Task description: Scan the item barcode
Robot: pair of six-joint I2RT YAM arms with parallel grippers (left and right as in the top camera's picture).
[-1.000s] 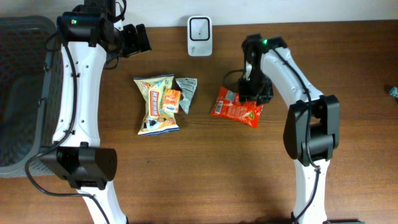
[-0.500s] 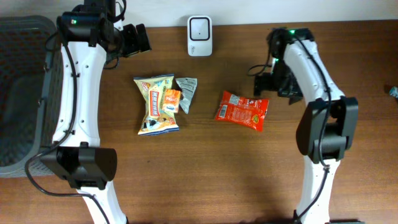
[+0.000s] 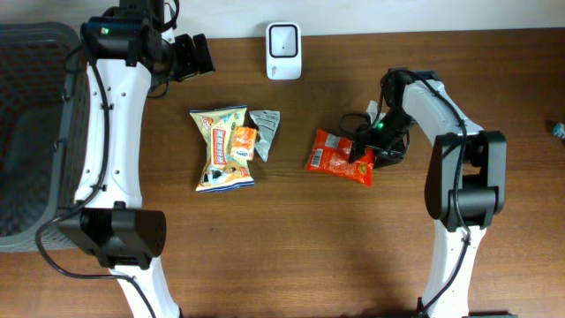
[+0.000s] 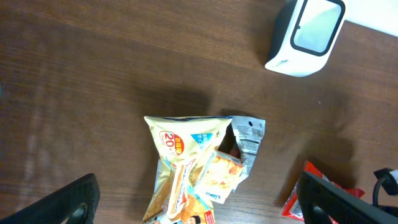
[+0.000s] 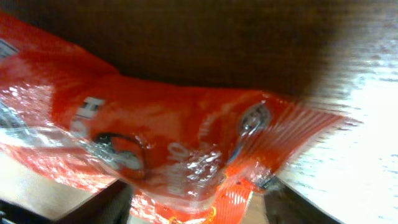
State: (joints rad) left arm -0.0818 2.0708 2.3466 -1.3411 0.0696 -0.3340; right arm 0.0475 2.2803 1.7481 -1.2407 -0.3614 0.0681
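A red snack packet [image 3: 338,156] lies flat on the wooden table, right of centre. My right gripper [image 3: 368,147] is low over its right end. In the right wrist view the crinkled red packet [image 5: 155,137] fills the space between my right gripper [image 5: 196,208] fingers, which stand open astride its sealed edge. The white barcode scanner [image 3: 283,39] stands at the table's back edge, also seen as the scanner [image 4: 305,36] in the left wrist view. My left gripper [image 3: 205,55] hovers wide open at the back left, left of the scanner, holding nothing.
A yellow snack bag [image 3: 225,150], a small orange packet [image 3: 244,141] on top of it and a silvery packet [image 3: 265,129] lie grouped left of centre. A dark mesh basket [image 3: 26,132] sits off the table's left side.
The right gripper let go of the red packet, swung up and to the right, then came back down onto the packet's right end. The packet shifted slightly right. The left arm stayed still.
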